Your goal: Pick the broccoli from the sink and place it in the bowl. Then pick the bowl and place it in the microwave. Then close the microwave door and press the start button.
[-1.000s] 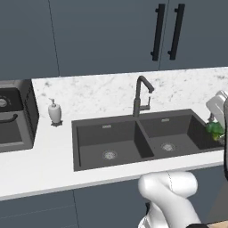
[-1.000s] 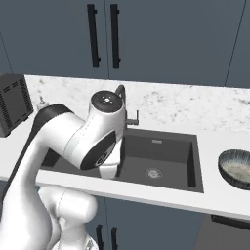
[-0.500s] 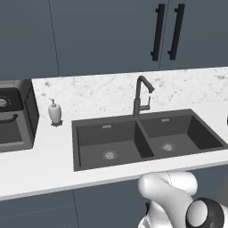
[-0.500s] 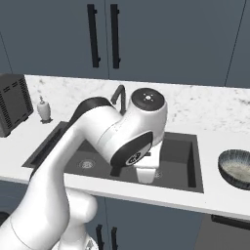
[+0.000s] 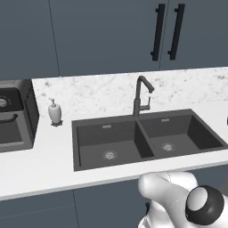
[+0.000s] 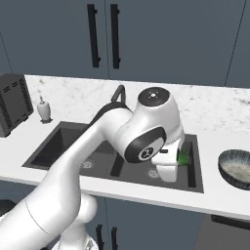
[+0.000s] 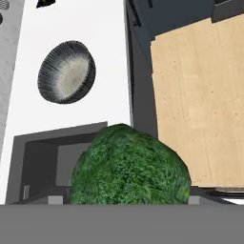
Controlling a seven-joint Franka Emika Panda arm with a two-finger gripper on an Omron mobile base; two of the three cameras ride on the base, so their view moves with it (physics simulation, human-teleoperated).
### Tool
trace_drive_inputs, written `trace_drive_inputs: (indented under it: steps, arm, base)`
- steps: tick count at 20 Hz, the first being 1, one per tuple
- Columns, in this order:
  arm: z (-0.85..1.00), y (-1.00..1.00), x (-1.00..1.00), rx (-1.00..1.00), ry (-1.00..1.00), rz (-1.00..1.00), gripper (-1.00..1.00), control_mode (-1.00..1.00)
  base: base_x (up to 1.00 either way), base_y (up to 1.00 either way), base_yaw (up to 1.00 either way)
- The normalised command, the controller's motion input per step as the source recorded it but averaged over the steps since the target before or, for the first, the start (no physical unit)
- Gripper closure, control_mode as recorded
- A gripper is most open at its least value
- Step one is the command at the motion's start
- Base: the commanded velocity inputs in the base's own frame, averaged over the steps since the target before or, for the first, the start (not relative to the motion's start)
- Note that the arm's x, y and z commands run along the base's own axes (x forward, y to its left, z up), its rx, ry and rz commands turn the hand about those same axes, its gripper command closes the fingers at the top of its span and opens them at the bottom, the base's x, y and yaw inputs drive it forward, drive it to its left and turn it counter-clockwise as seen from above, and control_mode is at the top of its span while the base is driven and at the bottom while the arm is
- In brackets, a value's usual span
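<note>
My gripper (image 6: 179, 162) hangs above the right end of the dark double sink (image 6: 58, 146), shut on the broccoli (image 6: 183, 156), a bright green floret. In the hand view the broccoli (image 7: 131, 167) bulges at the bottom centre and the fingertips show on either side of it. The bowl (image 6: 237, 168), dark speckled outside and pale inside, stands on the white counter to the right of the sink, a short way from the gripper. From the hand the bowl (image 7: 66, 71) lies ahead, beyond the sink's corner (image 7: 43, 162). Both basins of the sink (image 5: 107, 142) are bare. The microwave and its door are out of view.
A dark gooseneck tap (image 5: 141, 95) rises behind the sink's divider. A white soap dispenser (image 5: 54, 111) and a black countertop oven (image 5: 13, 120) stand at the left. Dark cabinets with black handles (image 6: 102, 34) hang above. Wooden floor (image 7: 200, 95) lies past the counter's front edge.
The arm has swung rightward along the counter with the broccoli in its grip, passing out of the left base view's right edge and nearing the bowl. The bowl has not moved.
</note>
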Motion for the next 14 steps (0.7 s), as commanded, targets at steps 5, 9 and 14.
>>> trace_drive_inputs:
  steps: [5, 9, 14]
  arm:
    - [-0.02, -0.82, 0.66, -0.01, 0.15, -0.08, 1.0, -1.0]
    - [0.0, -0.78, 0.44, 0.0, 0.14, 0.0, 1.0, -1.0]
    - [-0.11, -0.61, 0.27, 0.0, 0.04, 0.0, 1.0, -1.0]
  base:
    - [0.0, 0.0, 0.0]
    - [0.0, 0.0, 0.0]
    - [0.0, 0.0, 0.0]
